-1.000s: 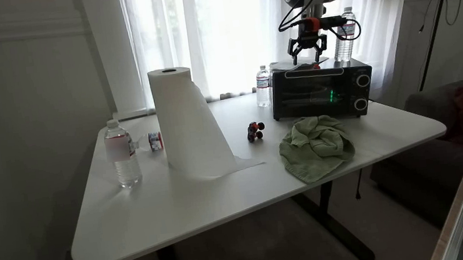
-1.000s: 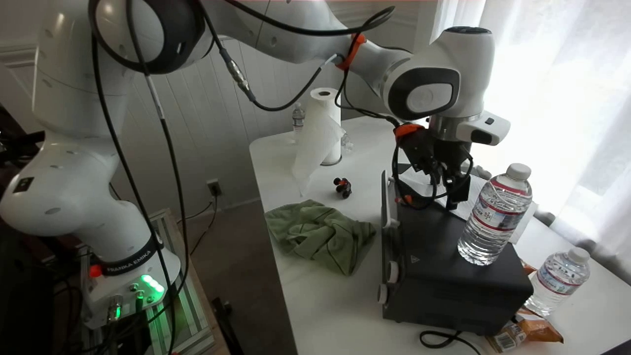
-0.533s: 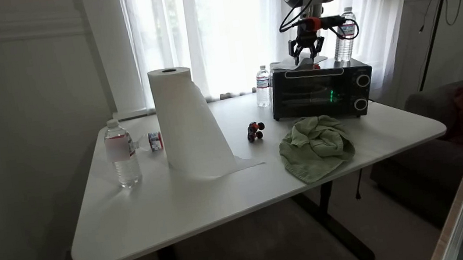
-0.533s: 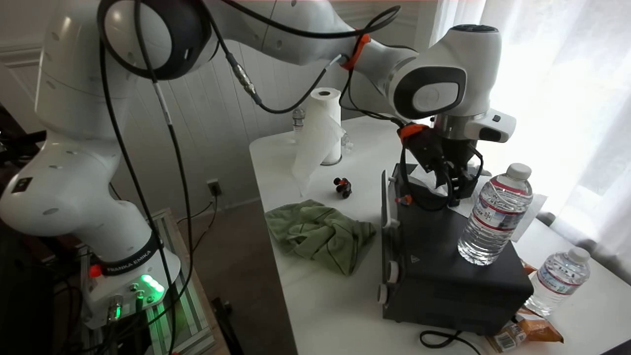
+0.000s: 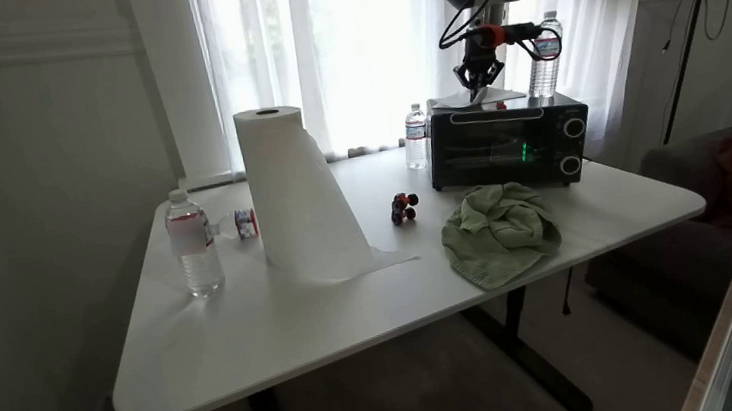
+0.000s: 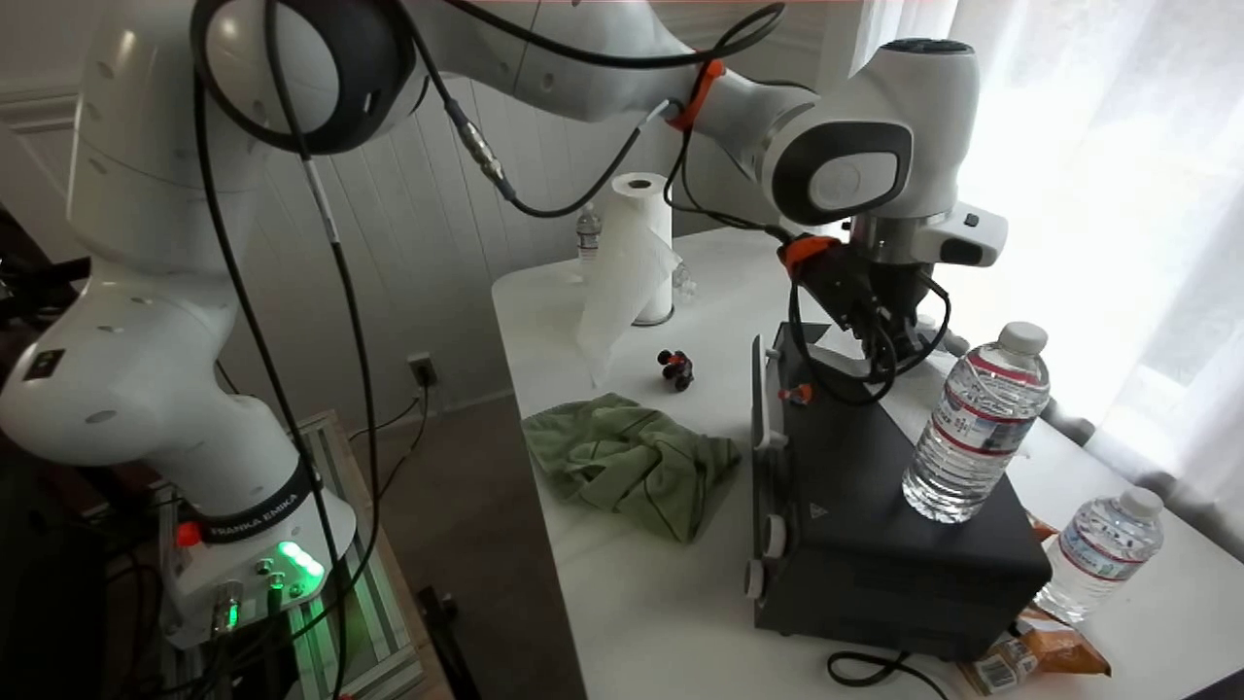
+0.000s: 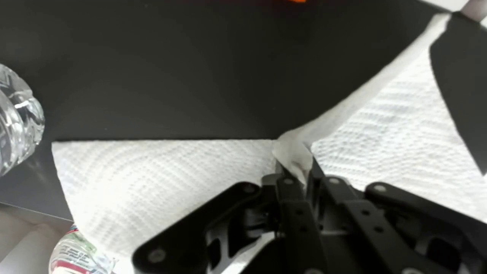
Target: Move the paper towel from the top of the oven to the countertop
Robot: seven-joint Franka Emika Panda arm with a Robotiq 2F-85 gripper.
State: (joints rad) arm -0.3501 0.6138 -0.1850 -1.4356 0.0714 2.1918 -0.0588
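Observation:
A white textured sheet, the paper towel (image 7: 163, 182), lies on the dark top of the oven (image 5: 505, 146). Its middle is bunched into a fold, and my gripper (image 7: 298, 167) is shut on that fold. On both sides of the fingers the sheet spreads out flat, with one edge curled up toward the upper right in the wrist view. In an exterior view the gripper (image 5: 477, 94) points down at the oven top, the towel (image 5: 451, 101) under it. In an exterior view cables partly cover the fingertips. The countertop (image 5: 271, 343) is a white table carrying the oven.
A water bottle (image 6: 977, 428) stands on the oven beside the arm, and another bottle (image 6: 1103, 559) stands behind the oven. A small orange object (image 6: 797, 394) sits near the oven's front edge. On the table are a paper roll (image 5: 295, 193), a toy car (image 5: 403, 208) and a green cloth (image 5: 502, 234).
The gripper's fingers came together from wide apart and pinched the towel, which bunched up between them. The arm shifted slightly leftward in an exterior view.

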